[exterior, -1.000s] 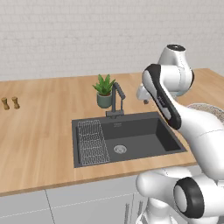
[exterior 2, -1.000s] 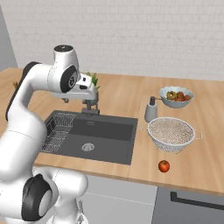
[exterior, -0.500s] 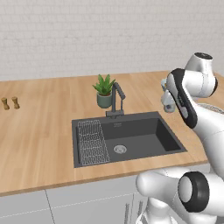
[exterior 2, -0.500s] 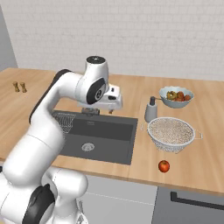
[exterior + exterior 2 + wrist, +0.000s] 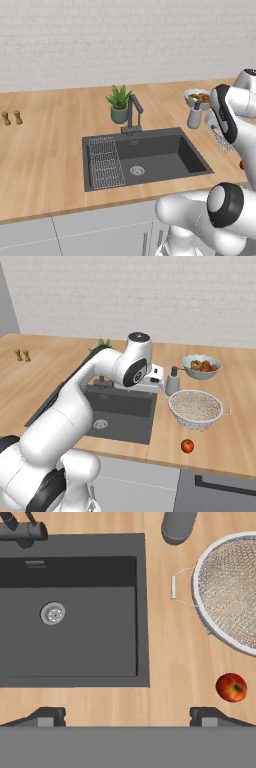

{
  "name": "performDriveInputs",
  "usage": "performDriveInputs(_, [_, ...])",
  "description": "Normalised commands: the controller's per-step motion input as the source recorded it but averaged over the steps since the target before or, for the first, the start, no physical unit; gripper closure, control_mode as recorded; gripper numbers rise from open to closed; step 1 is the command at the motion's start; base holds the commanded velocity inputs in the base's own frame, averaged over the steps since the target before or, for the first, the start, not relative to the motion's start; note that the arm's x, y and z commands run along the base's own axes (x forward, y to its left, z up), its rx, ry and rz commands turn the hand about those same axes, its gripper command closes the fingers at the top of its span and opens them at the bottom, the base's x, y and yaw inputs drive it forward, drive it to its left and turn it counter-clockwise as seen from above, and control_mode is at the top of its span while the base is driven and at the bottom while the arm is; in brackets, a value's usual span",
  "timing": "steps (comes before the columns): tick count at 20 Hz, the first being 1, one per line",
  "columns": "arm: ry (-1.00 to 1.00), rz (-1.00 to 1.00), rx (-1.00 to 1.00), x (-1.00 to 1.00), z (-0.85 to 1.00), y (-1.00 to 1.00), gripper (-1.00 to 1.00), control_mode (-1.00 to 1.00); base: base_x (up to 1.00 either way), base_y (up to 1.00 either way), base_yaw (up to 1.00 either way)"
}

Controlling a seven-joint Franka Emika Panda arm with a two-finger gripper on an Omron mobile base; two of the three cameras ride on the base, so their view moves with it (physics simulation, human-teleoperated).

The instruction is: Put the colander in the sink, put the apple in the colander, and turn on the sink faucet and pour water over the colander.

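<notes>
Over the counter: my gripper (image 5: 127, 714) hangs above the right part of the sink (image 5: 75, 609), looking straight down.
Fingers: spread wide with nothing between them; the two dark tips sit at the bottom of the hand view, well apart.
Colander position: on the worktop to the right of the sink, just beside its rim but not in it; in the right base view the colander (image 5: 195, 408) sits between the grey bottle (image 5: 173, 381) and the apple (image 5: 187, 445).
Colander handle: a thin wire loop sticks out on the side facing the sink, the nearest part to my hand.
Apple: on the wood near the front edge, close to the colander but apart from it (image 5: 231, 687).
Sink: nothing in the basin, drain showing; a wire rack (image 5: 105, 161) lies along its left side.
Faucet: upright behind the basin (image 5: 132, 114), no stream showing.
Handling guess: I judge the mesh bowl light and fairly stiff at the rim, springy in the weave, so it may tip or swing if I take it off-centre.
Where to grip: I would pinch the solid rim beside the wire loop, one finger inside and one outside; the mesh itself would dent and slip.
Task stage: I judge the first step not yet done; colander still to be lifted.
</notes>
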Motion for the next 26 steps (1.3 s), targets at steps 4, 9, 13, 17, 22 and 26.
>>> performDriveInputs(4, [0.01,-0.11,0.0,0.01,-0.19,-0.46,-1.0,-1.0,0.0,0.0,0.0])
performDriveInputs(9, [0.0,-0.05,0.0,0.0,-0.06,-0.24,-1.0,-1.0,0.0,0.0,0.0])
performDriveInputs(13, [0.01,-0.1,0.0,0.09,-0.03,-0.09,-1.0,-1.0,0.0,0.0,0.0])
performDriveInputs(17, [0.0,-0.1,0.0,0.19,-0.03,-0.01,-1.0,-1.0,0.0,0.0,0.0])
performDriveInputs(22, [0.0,-0.06,0.0,0.39,-0.22,0.0,-1.0,-1.0,0.0,0.0,0.0])
performDriveInputs(26, [0.0,-0.05,0.0,0.5,-0.32,0.0,-1.0,-1.0,0.0,0.0,0.0])
